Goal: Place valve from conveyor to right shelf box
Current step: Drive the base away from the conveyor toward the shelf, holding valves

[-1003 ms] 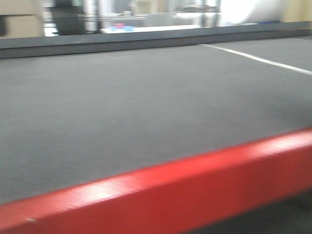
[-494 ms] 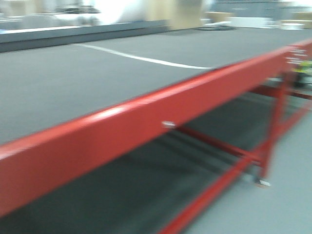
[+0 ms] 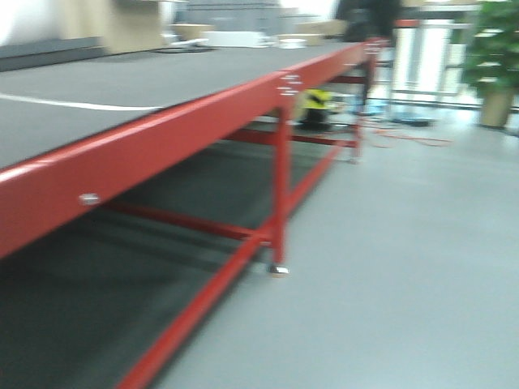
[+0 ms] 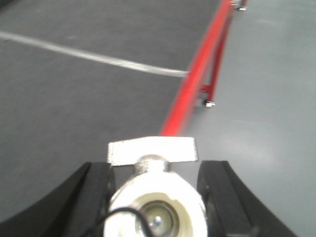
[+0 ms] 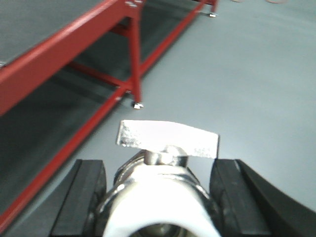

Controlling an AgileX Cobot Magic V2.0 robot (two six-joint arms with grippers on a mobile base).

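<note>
My left gripper (image 4: 157,180) is closed on a valve (image 4: 155,210), black fingers (image 4: 96,187) snug on both sides of its body, above the edge of the red-framed table (image 4: 195,89). My right gripper (image 5: 159,190) clamps a second valve (image 5: 158,202) the same way over the grey floor (image 5: 237,74). I judge the pick-up done, with the carry and drop left: no shelf or box shows, only the table at left and a potted plant (image 3: 495,57) far right.
</note>
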